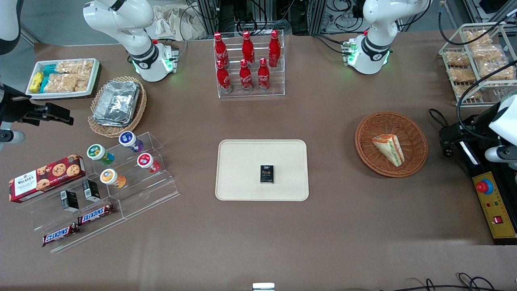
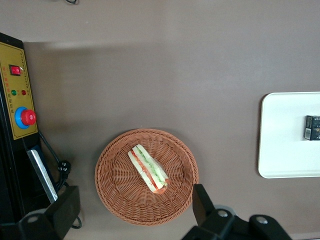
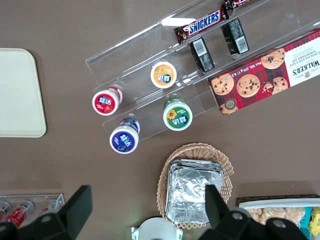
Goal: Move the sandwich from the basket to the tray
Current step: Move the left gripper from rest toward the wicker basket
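Observation:
The sandwich, a wedge of pale bread with green, red and orange layers, lies in the round reddish-brown wicker basket. The cream tray lies flat at mid-table, beside the basket, toward the parked arm's end. My gripper hangs open, high above the table by the basket's rim. Its fingers are spread narrower than the basket and hold nothing.
A small black box lies on the tray. A yellow control box with a red stop button sits beside the basket at the working arm's end. A rack of cola bottles stands farther from the camera than the tray.

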